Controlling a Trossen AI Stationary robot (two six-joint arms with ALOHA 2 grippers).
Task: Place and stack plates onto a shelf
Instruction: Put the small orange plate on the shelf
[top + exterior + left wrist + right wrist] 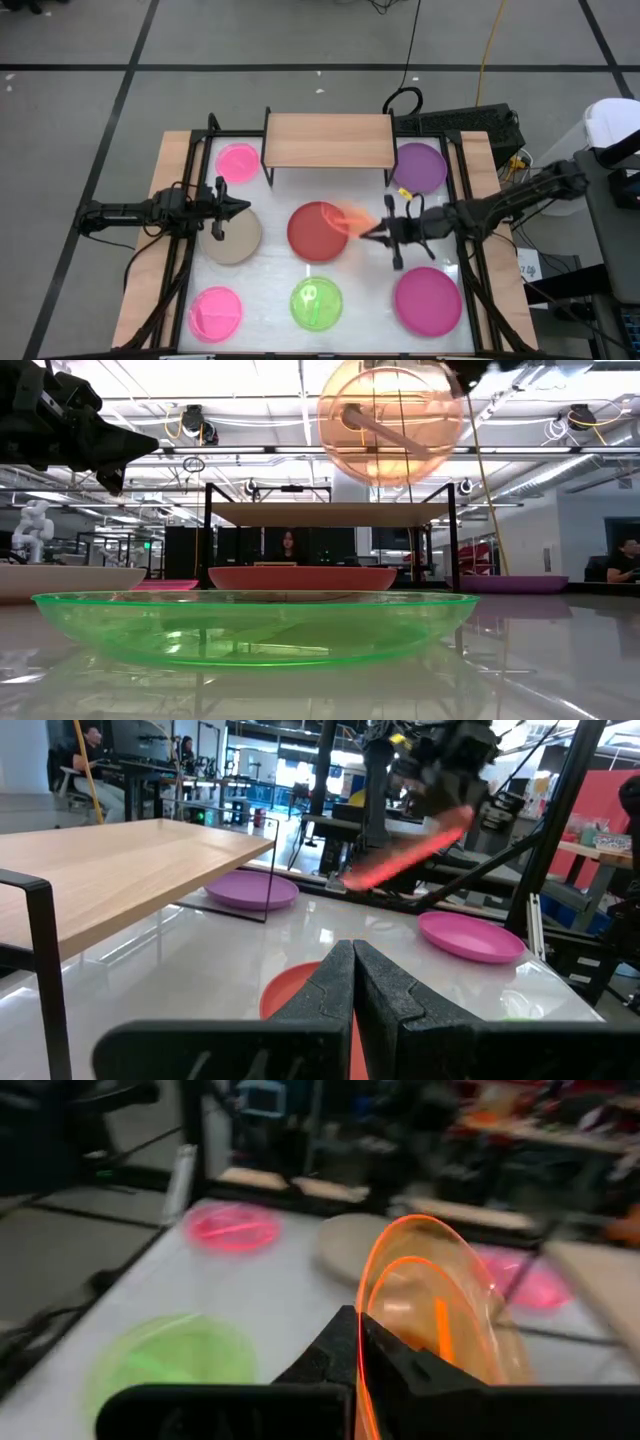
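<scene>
Notably, the right claw [376, 232] clenched the orange plate [352, 220] by its rim, aloft beside the red plate [318, 231]; tilted, it risked slipping before reaching the shelf [328, 140]. Left claw [243, 207] stood clenched, empty.

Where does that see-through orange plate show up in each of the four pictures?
High view: orange plate at centre, held by the right tool, beside the red plate.
Low view: top centre, above the shelf.
Left wrist view: tilted, upper middle.
Right wrist view: right of centre, at a slant.
Shared landmark, except in the right wrist view: the red plate.
</scene>
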